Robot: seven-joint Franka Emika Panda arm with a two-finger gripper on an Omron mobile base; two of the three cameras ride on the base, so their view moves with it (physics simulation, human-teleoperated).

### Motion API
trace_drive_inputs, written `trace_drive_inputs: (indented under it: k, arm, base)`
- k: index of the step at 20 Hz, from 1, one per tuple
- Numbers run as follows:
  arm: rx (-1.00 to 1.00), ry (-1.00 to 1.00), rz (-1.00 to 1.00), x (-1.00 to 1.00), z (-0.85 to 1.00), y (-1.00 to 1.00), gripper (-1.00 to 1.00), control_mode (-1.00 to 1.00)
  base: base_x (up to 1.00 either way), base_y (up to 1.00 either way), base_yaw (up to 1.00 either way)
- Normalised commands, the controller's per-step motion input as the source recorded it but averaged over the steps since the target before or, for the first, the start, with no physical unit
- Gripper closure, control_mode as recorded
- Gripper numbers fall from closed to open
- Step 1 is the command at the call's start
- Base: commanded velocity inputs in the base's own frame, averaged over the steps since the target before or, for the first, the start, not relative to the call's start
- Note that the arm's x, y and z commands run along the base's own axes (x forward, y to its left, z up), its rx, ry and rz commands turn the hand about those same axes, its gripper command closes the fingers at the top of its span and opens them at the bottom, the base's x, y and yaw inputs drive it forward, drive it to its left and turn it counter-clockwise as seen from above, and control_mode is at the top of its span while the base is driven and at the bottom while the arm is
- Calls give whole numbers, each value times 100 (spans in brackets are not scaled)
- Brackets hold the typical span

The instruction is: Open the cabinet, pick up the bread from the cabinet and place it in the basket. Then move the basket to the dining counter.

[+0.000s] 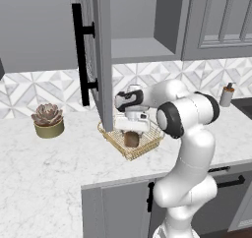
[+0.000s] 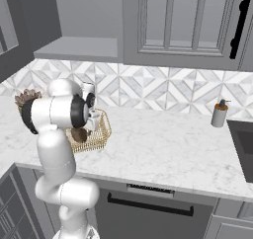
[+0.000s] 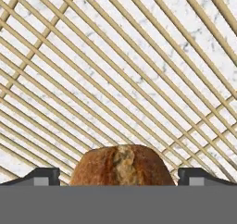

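my claw (image 3: 118,176) hung low inside the basket (image 1: 118,142), jaws spread wide, one tip on each side of the bread (image 3: 122,165) and neither pressing it: released, not grasped. the bread (image 1: 131,138) sat in the basket on the marble worktop (image 1: 54,163), standing on end, long axis upright, its rounded tip pointing up at my hand. the cabinet (image 1: 101,55) door stood open just beside me, shelf bare.
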Motion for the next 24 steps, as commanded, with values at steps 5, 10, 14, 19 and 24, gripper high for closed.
trace_drive_inputs:
  k: [5, 10, 14, 19, 24]
  arm:
    - [-7, -17, -15, 25, -62, -4, -100, -100]
    - [-2, -40, -11, -3, 7, 0, -100, -100]
    - [0, -40, -16, -26, 46, 0, -100, -100]
    - [0, -25, -15, -16, 63, 0, -100, -100]
    - [0, -23, -14, -36, 84, -3, -100, -100]
  base:
    - [0, 0, 0]
    - [0, 0, 0]
    - [0, 0, 0]
    - [0, 0, 0]
    - [0, 0, 0]
